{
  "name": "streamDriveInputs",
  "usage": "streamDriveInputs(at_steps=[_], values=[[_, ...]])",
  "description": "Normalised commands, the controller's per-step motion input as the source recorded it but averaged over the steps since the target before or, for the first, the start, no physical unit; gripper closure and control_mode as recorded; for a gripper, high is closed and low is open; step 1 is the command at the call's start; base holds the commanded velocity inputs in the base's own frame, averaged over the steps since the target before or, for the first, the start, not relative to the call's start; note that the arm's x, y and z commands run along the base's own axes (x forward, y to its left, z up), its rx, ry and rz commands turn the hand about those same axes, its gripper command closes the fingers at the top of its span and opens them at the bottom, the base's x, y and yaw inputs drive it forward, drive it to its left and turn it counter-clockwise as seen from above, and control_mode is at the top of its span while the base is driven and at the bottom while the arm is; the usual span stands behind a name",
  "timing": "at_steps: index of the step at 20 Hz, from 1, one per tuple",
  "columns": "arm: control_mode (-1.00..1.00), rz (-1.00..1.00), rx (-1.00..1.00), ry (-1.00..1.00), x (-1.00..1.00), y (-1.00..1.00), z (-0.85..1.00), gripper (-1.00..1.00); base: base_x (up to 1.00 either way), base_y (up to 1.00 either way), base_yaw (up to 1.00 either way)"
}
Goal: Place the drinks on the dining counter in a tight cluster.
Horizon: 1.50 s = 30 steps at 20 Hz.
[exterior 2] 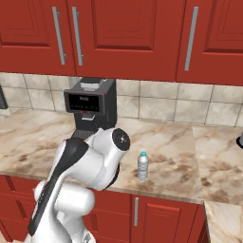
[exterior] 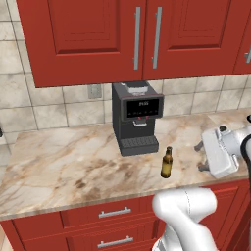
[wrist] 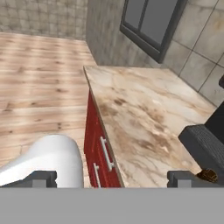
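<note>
Two drinks stand on the marbled wall counter (exterior: 63,162) under the red cabinets. The slim brown glass bottle (exterior: 167,163) is upright near the counter's front edge, right of the coffee machine. The small clear water bottle (exterior 2: 143,165) with a blue cap stands near the front edge in the right base view. My gripper (exterior: 200,157) hovers to the right of the brown bottle, a short gap away, its jaws open and empty and pointing left at it. In the hand view the brown bottle's top (wrist: 209,176) peeks beside the right fingertip (wrist: 183,178). The dining counter is out of view.
A black coffee machine (exterior: 136,117) stands at the back of the counter, just behind the brown bottle. Red upper cabinets (exterior: 122,34) hang overhead. Red drawers (exterior: 115,213) sit below. My own arm (exterior 2: 80,161) blocks part of the right base view.
</note>
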Motion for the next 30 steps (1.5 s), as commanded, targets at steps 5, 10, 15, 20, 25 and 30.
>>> streamDriveInputs(at_steps=[5, 10, 15, 20, 25, 30], values=[[-1.0, 0.1, 0.16, -0.04, 0.12, -0.28, -0.02, -1.0, 0.0, 0.0, 0.0], [-1.0, 0.12, 0.18, -0.06, 0.15, -0.19, -0.1, -1.0, 0.0, 0.0, 0.0], [-1.0, 0.14, 0.19, -0.06, 0.21, -0.12, -0.12, -1.0, 0.0, 0.0, 0.0], [-1.0, 0.11, 0.18, -0.05, 0.26, -0.01, -0.14, -1.0, 0.0, 0.0, 0.0], [-1.0, 0.08, 0.19, -0.01, 0.29, 0.0, -0.13, -1.0, 0.0, 0.0, 0.0], [-1.0, 0.03, 0.21, 0.0, 0.31, 0.0, -0.15, -1.0, 0.0, 0.0, 0.0]])
